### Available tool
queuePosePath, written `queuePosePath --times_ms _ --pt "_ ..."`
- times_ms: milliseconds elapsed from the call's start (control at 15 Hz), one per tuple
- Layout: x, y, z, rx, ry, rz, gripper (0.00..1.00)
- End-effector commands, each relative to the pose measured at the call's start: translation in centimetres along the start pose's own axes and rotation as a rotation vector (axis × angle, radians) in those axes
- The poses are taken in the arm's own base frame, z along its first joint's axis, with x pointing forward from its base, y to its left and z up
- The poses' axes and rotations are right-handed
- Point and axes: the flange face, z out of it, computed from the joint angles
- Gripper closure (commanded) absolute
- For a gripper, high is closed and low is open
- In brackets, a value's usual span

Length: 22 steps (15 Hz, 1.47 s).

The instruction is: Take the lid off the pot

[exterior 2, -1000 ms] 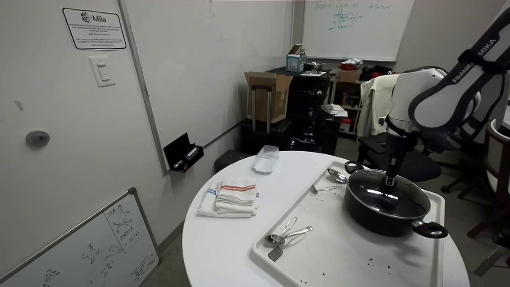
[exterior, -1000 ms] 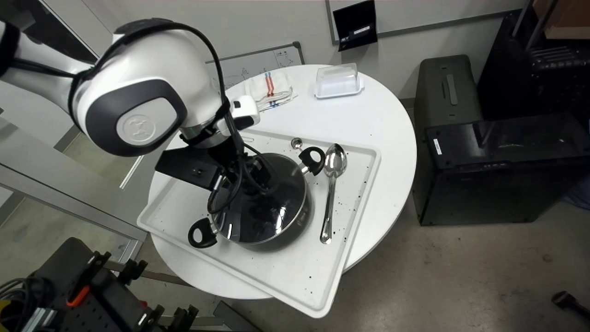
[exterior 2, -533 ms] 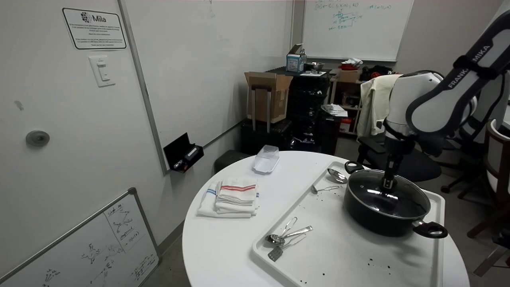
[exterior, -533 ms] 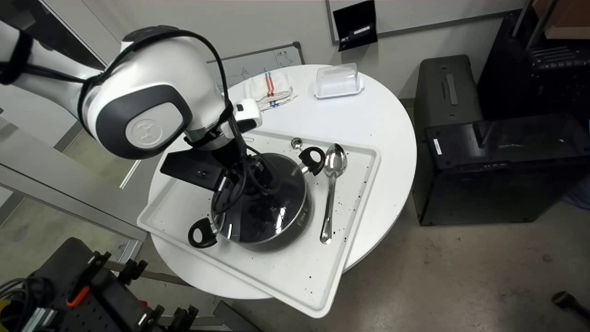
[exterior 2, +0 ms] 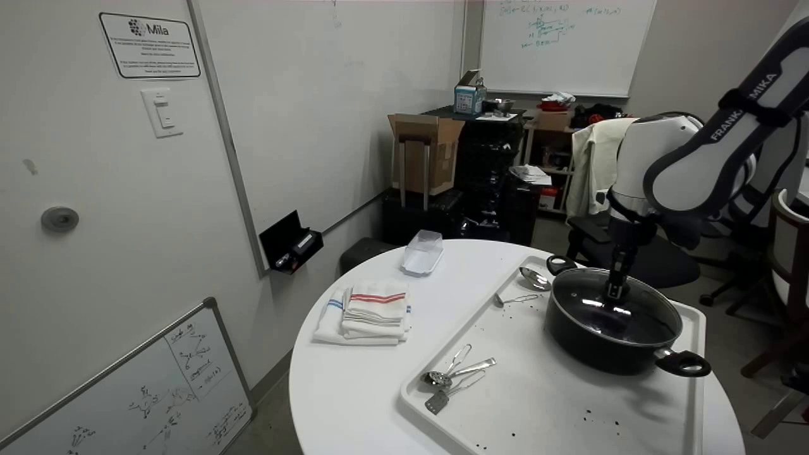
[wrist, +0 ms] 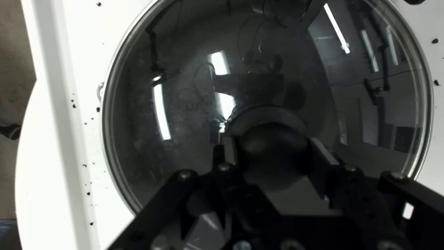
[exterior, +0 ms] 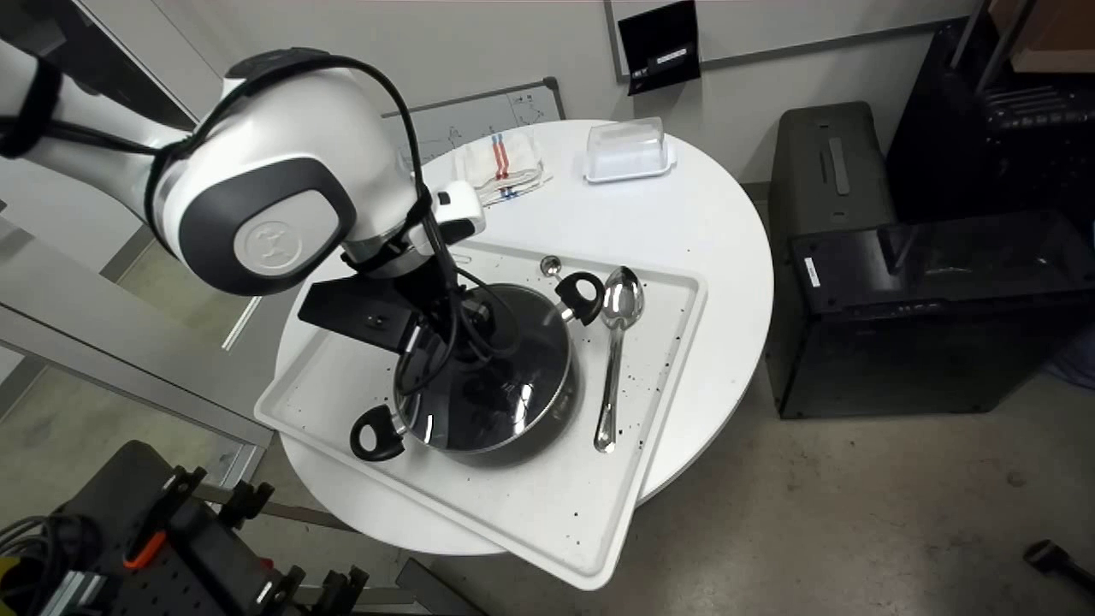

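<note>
- The black two-fingered gripper (wrist: 275, 149) is being kept around the small dark rounded knob (wrist: 273, 140); the knob appears to be pinched, no gap being made out beside either finger.
- The round, slightly domed see-through glass lid (wrist: 263, 93) is still being carried flat by the wide, shallow black pot (exterior 2: 588, 344), on the white rectangular tray (exterior 2: 537, 379).
- Just changed: over the last second the white-and-dark robot arm (exterior 2: 695, 177) is being shifted slightly and settled above the knob; pot apparently being nudged a hair.
- Meaning: grasp is likely being completed; lift not yet being made.
- Straight-up pull is probably being called for; slip at the knob is being risked.
</note>
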Motion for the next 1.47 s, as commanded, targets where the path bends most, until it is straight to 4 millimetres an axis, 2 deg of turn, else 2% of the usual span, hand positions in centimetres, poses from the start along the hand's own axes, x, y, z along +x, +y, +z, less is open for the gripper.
queuePosePath --times_ms 0,400,1000,1400 --pt "0.2 0.4 0.2 -0.009 0.02 0.007 0.75" --pt "-0.1 0.6 -0.6 -0.006 0.023 0.005 0.75" --pt "-1.6 -0.7 -5.4 -0.016 0.105 -0.029 0.75" --pt "-2.4 -2.0 -6.9 -0.008 0.112 -0.048 0.75"
